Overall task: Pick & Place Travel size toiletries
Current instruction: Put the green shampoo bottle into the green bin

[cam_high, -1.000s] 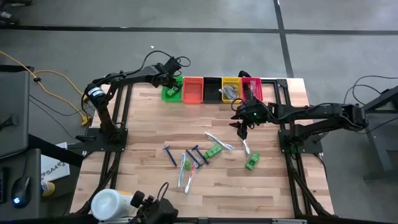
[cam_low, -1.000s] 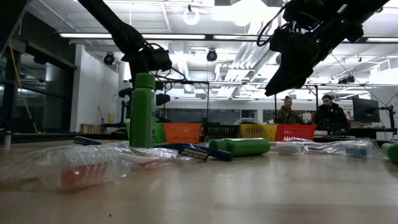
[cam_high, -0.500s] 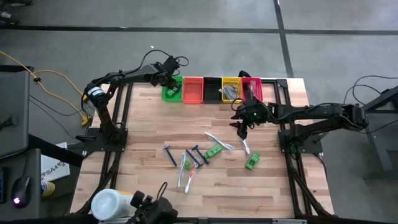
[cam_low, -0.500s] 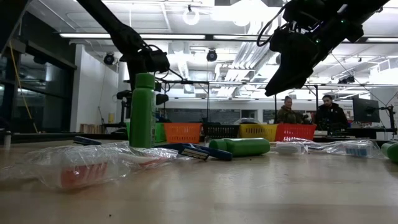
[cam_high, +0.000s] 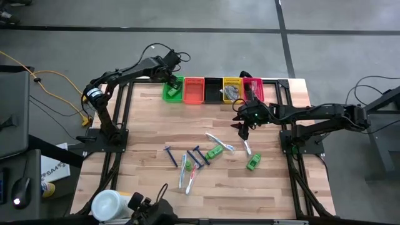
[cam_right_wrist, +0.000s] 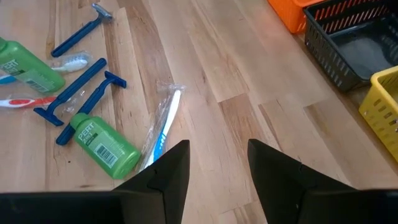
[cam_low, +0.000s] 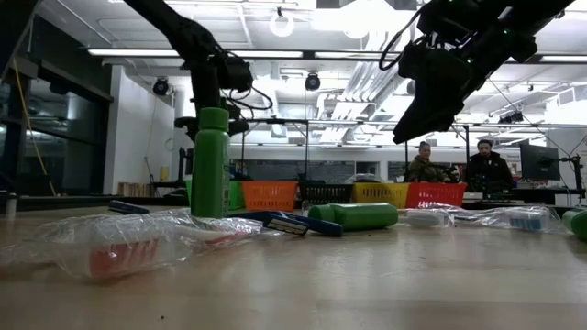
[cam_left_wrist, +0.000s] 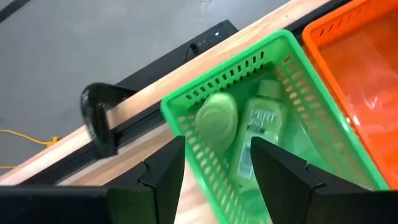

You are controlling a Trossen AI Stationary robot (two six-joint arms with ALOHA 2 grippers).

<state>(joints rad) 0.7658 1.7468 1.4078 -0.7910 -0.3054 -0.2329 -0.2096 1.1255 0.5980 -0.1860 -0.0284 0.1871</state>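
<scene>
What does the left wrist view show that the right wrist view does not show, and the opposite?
Only the left wrist view shows the green bin with two green bottles lying inside, and a black clamp at the table edge. Only the right wrist view shows blue razors, a wrapped toothbrush, a loose green bottle, the black bin and the yellow bin. Both show the wooden table and the orange bin.

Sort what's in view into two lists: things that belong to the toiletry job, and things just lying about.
Belongs to the job:
- green plastic mini bottles
- blue plastic razors
- slim wrapped toothbrushes
- row of coloured plastic bins

Just lying about:
- large white cylindrical tub
- yellow cable
</scene>
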